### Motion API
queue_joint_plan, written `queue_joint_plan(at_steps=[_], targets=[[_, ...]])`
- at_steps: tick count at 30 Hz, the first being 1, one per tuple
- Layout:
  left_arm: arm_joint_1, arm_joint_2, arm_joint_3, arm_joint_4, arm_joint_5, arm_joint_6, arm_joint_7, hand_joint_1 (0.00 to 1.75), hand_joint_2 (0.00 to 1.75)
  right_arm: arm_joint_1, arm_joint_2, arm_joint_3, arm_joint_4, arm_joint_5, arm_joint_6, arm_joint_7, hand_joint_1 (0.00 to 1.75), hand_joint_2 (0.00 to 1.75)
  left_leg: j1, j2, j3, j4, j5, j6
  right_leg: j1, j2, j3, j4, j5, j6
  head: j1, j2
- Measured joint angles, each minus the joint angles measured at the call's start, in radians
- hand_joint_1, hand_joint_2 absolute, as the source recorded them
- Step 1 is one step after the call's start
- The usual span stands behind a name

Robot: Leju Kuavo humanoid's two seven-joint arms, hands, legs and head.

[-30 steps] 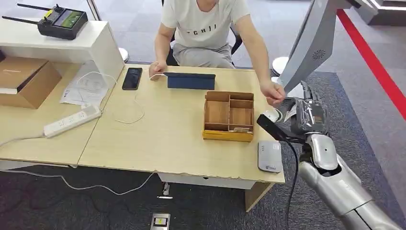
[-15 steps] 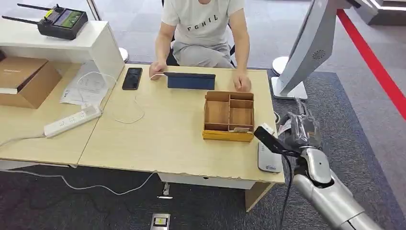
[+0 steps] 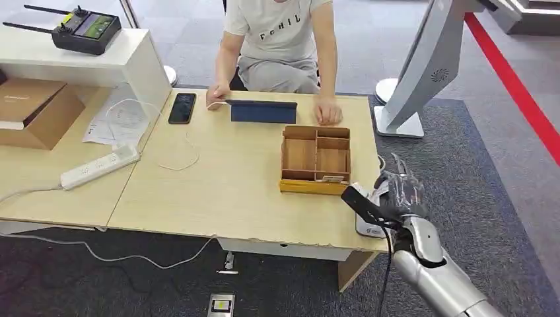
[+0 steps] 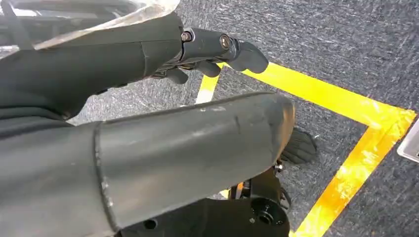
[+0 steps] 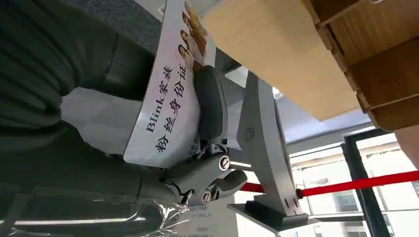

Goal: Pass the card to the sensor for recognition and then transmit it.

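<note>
Card point(image 5: 168, 106) pinched in right hand point(image 3: 396, 195) fingers point(image 5: 210, 103), partly hiding sensor point(image 3: 371, 224); left hand point(image 4: 148, 98) fingers' state unclear.

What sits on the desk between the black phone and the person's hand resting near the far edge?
A dark blue tablet, lying between phone and hand, per the head view.
</note>
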Motion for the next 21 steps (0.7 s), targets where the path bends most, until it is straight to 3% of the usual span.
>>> queue_joint_plan(at_steps=[5, 21], targets=[[0.000, -0.002, 0.000, 0.000, 0.011, 0.014, 0.017, 0.00, 0.00, -0.004, 0.027, 0.014, 0.040, -0.031, 0.000, -0.028, 1.75, 1.75, 0.000, 0.000, 0.000, 0.000, 0.000, 0.000, 0.000, 0.000, 0.000, 0.000, 0.000, 0.000, 0.000, 0.000], [0.001, -0.004, 0.001, 0.000, 0.016, 0.020, 0.018, 0.00, 0.00, -0.008, 0.068, 0.050, 0.145, -0.070, 0.000, -0.028, 1.75, 1.75, 0.000, 0.000, 0.000, 0.000, 0.000, 0.000, 0.000, 0.000, 0.000, 0.000, 0.000, 0.000, 0.000, 0.000]])
